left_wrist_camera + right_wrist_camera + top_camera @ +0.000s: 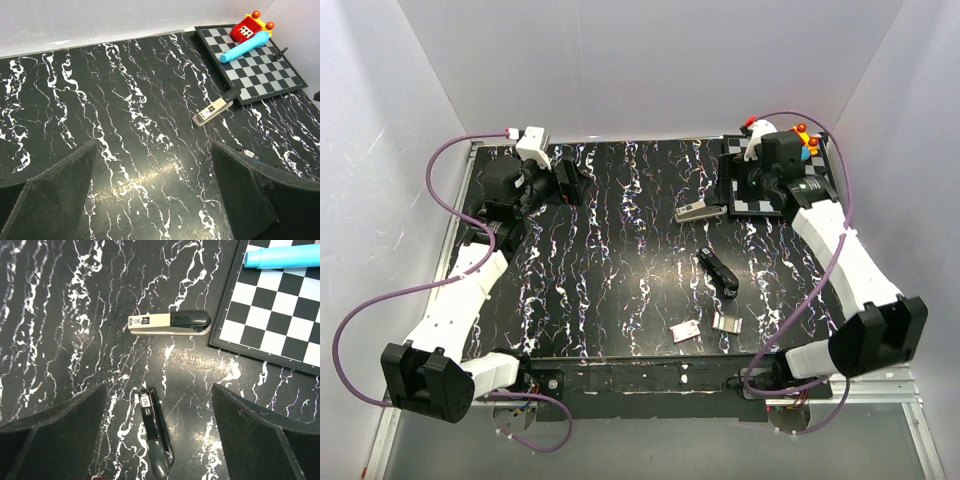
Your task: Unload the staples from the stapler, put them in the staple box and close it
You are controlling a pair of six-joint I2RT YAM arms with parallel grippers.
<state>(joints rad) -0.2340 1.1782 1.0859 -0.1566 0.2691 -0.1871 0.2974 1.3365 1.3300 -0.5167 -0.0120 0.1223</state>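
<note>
Top external view is showing the stapler (pixel 700 211) lying flat on the black, white-veined desk (pixel 620 250), toward the far right. The stapler's grey-silver end is pointing left and its darker end is sitting just beside the left edge of a checkerboard (pixel 270 315). In the right wrist view its two halves are lying closed together.

The left arm (pixel 460 290) is reaching to the far left of the desk. Its jaws are standing spread wide with nothing between them, well apart from the stapler.

The right arm (pixel 850 260) is reaching to the far right, over the checkerboard's near edge. Its jaws are also spread wide and gripping nothing, hanging above the desk with the stapler lying just beyond them.

A black stapler (pixel 155 440) is lying near the grey one, on the near side of it. A small red-and-white box (pixel 684 331) and a small grey metal piece (pixel 727 321) are resting side by side close to the near edge. A blue cylinder (pixel 247 47) and a red toy block (pixel 247 31) are sitting on the checkerboard.
</note>
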